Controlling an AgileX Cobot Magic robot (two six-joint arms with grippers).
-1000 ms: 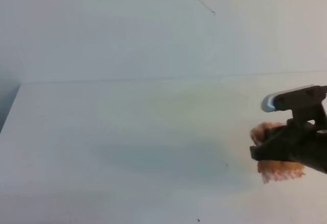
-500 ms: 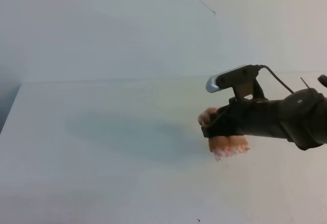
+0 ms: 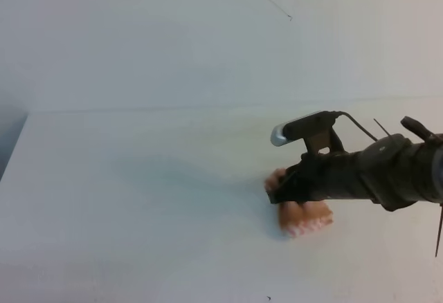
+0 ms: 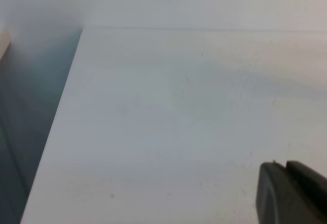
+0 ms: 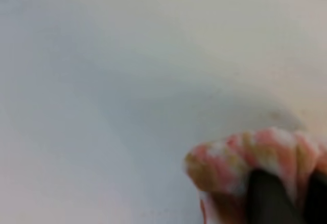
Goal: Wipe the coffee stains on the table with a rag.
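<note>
Right gripper (image 3: 280, 194) pinching the rag (image 3: 303, 217) on the table (image 3: 138, 199)

Dark fingers (image 5: 265, 201) press into the soft cloth, jaws only partly spread around the wad, which lies against the tabletop right of centre. Rag is lumpy, orange-pink mottled with white; table is flat, matte and white. Left gripper (image 4: 291, 193) shows only as a dark rounded block at one corner of its wrist view, its opening impossible to tell

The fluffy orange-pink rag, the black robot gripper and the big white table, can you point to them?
Orange-pink mottled rag (image 3: 304, 218), exterior high view: its lower edge under the gripper.
Black right gripper (image 3: 275, 191), exterior high view: fingertip end.
White matte table (image 3: 124, 199), exterior high view: bare top.
</note>
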